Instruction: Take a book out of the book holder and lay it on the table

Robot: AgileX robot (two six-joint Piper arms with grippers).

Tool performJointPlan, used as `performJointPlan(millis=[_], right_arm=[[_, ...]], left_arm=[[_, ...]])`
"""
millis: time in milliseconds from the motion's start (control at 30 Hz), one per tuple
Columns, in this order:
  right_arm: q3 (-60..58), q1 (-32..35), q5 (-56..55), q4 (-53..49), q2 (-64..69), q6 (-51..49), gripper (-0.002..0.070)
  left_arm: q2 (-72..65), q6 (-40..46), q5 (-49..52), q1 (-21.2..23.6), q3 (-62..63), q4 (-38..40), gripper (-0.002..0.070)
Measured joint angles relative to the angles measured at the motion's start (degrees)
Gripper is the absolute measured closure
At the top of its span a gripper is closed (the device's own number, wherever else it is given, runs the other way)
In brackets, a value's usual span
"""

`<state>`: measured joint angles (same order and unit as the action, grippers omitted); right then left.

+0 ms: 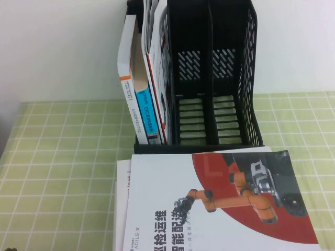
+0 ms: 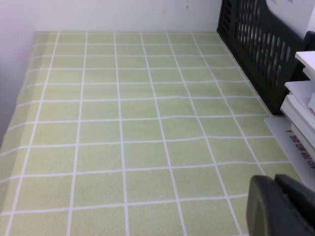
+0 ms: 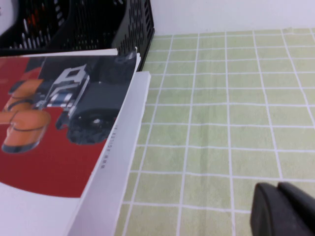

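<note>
The fingers of the right gripper are pressed together and hold nothing. It hangs low over the bare green surface, to the right of the booklet with the orange robot arm. The left gripper sits low on the other side, left of the pile. Its 2 fingers look closed too, and they are empty.

The book is not out yet. It stands in the left slot of the book holder, leaning on a black divider. Next to it are a thick white book and a blue-spined one.

I think the book is thin, light and floppy, with a smooth cover that could slip. The best place to hold it looks like the top edge that pokes above the holder. The fingers must first open a little, then pinch there. Pull it straight up so it does not bend or drag the other 2 books along.
</note>
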<state>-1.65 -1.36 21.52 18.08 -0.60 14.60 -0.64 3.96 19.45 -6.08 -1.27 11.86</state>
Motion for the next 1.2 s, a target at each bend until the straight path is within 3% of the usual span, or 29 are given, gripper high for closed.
performJointPlan(millis=[1200], right_arm=[[0.0, 0.0, -2.71, 1.3, 0.0, 0.0, 0.0678]], left_arm=[[0.0, -0.05, -0.09, 0.0, 0.0, 1.32, 0.0678]])
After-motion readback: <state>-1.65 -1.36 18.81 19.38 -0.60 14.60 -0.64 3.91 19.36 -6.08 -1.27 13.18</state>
